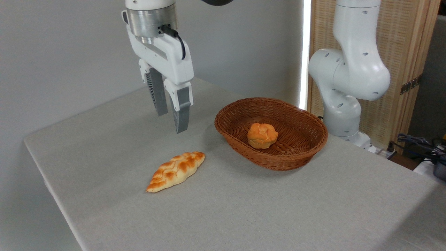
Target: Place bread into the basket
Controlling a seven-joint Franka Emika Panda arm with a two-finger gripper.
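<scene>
The arm (352, 69) was glossy white, built of rounded, bulbous segments with small dark round screw holes dotted over the shells. Its lower joint (339, 115) narrowed into a smooth white cylinder. Near the wrist sat a brushed silver metal collar (150, 21), ringed by fine grooves. A black cable (176, 36) left that collar and curved down over the white body of the end effector (170, 115). That body was a boxy white block with bevelled edges. Two grey fingers (182, 115) hung from it, each seated in a white mount; one showed a ribbed, slatted face, the other a flat smooth one tapering to a blunt tip.
</scene>
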